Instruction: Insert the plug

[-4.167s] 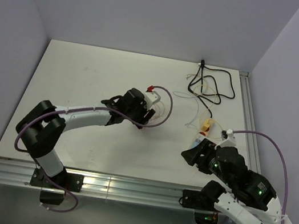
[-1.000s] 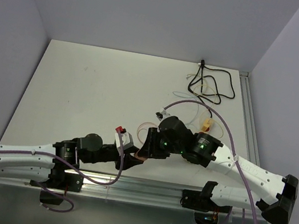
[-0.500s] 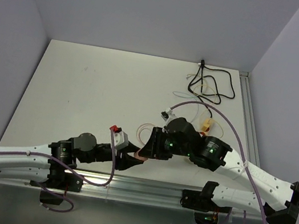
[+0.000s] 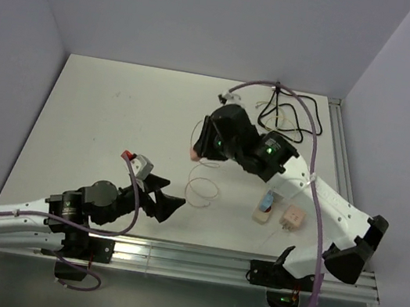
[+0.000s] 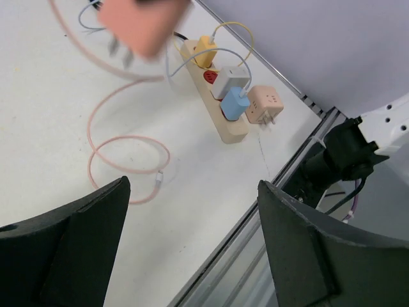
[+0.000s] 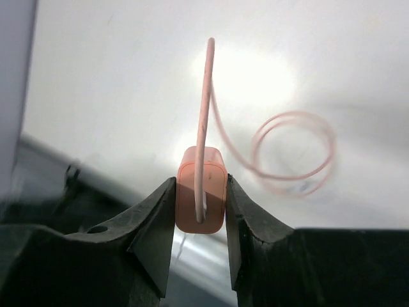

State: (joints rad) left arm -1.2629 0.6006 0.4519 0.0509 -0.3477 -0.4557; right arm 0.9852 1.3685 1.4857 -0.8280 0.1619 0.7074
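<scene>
My right gripper (image 4: 201, 146) hangs above the middle of the table, shut on a salmon-pink plug (image 4: 193, 152). In the right wrist view the plug (image 6: 201, 190) sits squeezed between both fingers of that gripper (image 6: 200, 185), and its pink cable (image 6: 291, 153) trails down to a loose coil (image 4: 202, 190) on the table. The beige power strip (image 4: 259, 216) lies to the right of the coil and carries yellow, white and blue plugs (image 5: 235, 102). My left gripper (image 4: 166, 199) is open and empty, raised near the front edge. Its view shows the plug (image 5: 144, 25) blurred overhead, prongs pointing down.
A second pink adapter (image 4: 293, 218) lies beside the strip's near end (image 5: 264, 105). Tangled black and thin light cables (image 4: 291, 117) lie at the back right. The aluminium rail (image 4: 194, 261) runs along the front edge, below the left gripper (image 5: 193, 185).
The left gripper has opened and let go of the plug, then drawn back to the left. The right gripper has carried the plug up and toward the back of the table.
</scene>
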